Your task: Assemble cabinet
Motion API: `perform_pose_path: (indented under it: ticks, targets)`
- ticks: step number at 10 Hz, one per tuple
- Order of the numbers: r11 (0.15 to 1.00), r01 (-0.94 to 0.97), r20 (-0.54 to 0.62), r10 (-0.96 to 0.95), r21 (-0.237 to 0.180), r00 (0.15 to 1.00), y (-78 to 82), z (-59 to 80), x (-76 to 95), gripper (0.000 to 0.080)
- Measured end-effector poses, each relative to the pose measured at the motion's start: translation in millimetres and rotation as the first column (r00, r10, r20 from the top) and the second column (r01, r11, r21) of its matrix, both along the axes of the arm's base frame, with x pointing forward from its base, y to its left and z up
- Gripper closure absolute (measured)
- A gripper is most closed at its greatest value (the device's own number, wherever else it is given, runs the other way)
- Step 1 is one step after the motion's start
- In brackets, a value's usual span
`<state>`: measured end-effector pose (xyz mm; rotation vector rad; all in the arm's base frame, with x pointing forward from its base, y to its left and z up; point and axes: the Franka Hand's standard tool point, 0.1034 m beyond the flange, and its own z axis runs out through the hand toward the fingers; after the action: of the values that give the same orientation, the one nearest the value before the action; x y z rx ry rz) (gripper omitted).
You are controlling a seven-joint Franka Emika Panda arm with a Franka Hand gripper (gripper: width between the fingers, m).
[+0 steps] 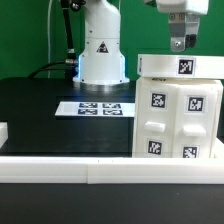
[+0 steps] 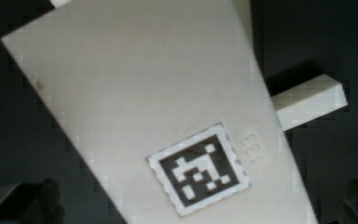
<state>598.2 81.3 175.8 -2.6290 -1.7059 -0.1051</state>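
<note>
So the black table (image 1: pixel 40 110) has a low white rail (image 1: pixel 100 165) running along its near edge, and the cabinet (image 1: pixel 180 115) sits right up against that rail at the near corner on the exterior view's right, so there's basically no room on that side. Everything toward the exterior view's left is open black surface, apart from a small white piece (image 1: pixel 3 131) poking in at the left edge. The marker board (image 1: pixel 97 108) lies flat mid-table, in front of the robot base (image 1: pixel 100 55) at the far edge. The cabinet is a chunky white box with rounded raised panels on its front, each one carrying a black-and-white square tag, plus a flat slab (image 1: pixel 185 66) on top with its own tag. In the wrist view that slab (image 2: pixel 149 110) fills most of the picture, tilted across it, tag near one end, and another white bit (image 2: pixel 309 100) sticks out from behind it. The gripper (image 1: pixel 180 42) hangs straight down just above the slab, over its middle, jaws spread wide with nothing between them, not touching anything as far as I can tell
</note>
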Motion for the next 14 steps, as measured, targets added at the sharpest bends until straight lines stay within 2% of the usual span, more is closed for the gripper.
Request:
perform_pose_path:
  ticks: [1, 3, 7, 9, 11, 14]
  targets:
    - [0.998, -0.062, -0.007, 0.062, -0.006, 0.998, -3.2, -6.0, -1.3, 0.0002]
    - [0.998, -0.060, -0.023, 0.060, -0.009, 0.998, -6.2, -15.8, -3.6, 0.0002]
    - [0.998, -0.058, -0.027, 0.057, -0.009, 0.998, -7.7, -17.8, -4.0, 0.0002]
    - [1.000, -0.007, -0.028, 0.006, -0.008, 1.000, -8.1, -17.8, -4.0, 0.0245]
    - [0.999, 0.051, -0.031, -0.051, -0.006, 0.998, -8.1, -17.8, -4.0, 0.0242]
    - [0.951, 0.311, -0.041, -0.310, -0.001, 0.950, -8.1, -18.1, -4.3, 0.0242]
